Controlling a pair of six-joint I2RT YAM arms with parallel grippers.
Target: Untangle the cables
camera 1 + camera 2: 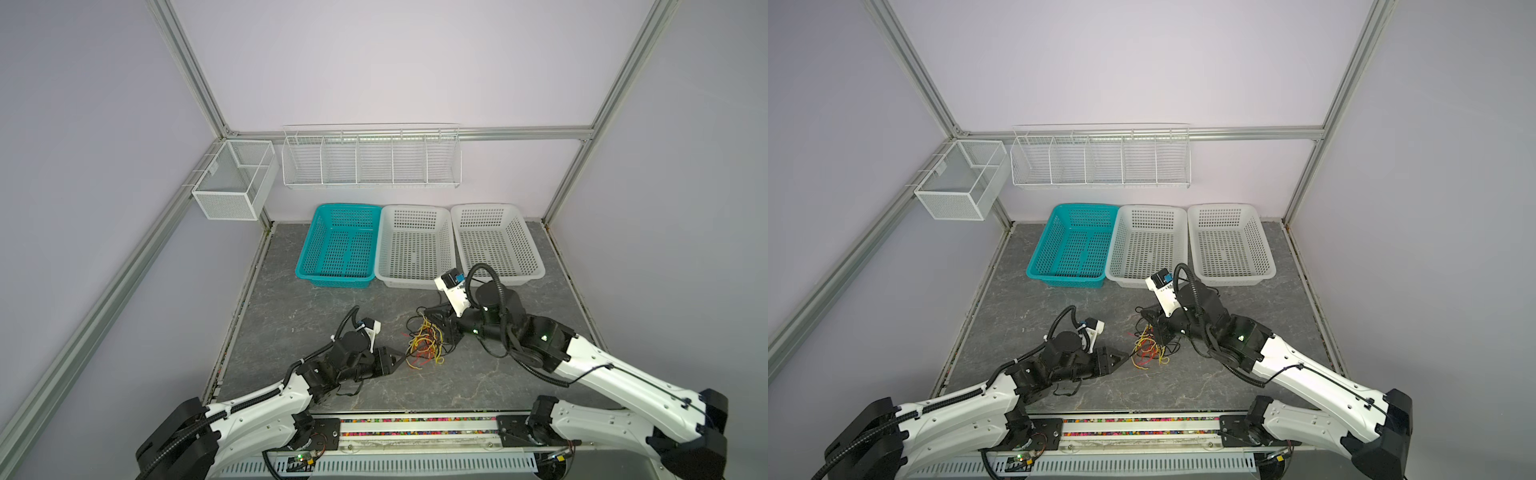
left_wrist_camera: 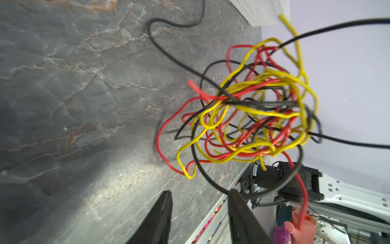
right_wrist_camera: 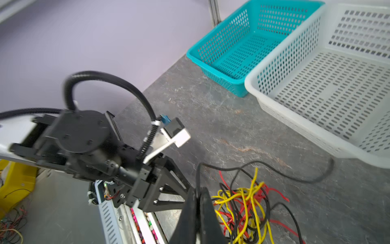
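Observation:
The cables [image 1: 424, 345] are one tangled clump of thin black, red and yellow wires on the grey table, between the two grippers, seen in both top views [image 1: 1148, 349]. My left gripper [image 1: 400, 360] sits just left of the clump. In the left wrist view its jaws [image 2: 200, 193] stand open, and a black loop brushes one fingertip [image 2: 233, 193]. My right gripper [image 1: 422, 310] is at the clump's far side. The right wrist view shows it [image 3: 198, 191] shut on a black cable [image 3: 274, 169] that rises from between the jaws, with the tangle [image 3: 247, 209] beside them.
A teal basket [image 1: 338, 245] and two white baskets [image 1: 415, 245] [image 1: 496, 241] line the back of the table. A wire rack [image 1: 370, 158] and a mesh box [image 1: 232, 178] hang on the wall frame. A rail [image 1: 415, 428] runs along the front edge.

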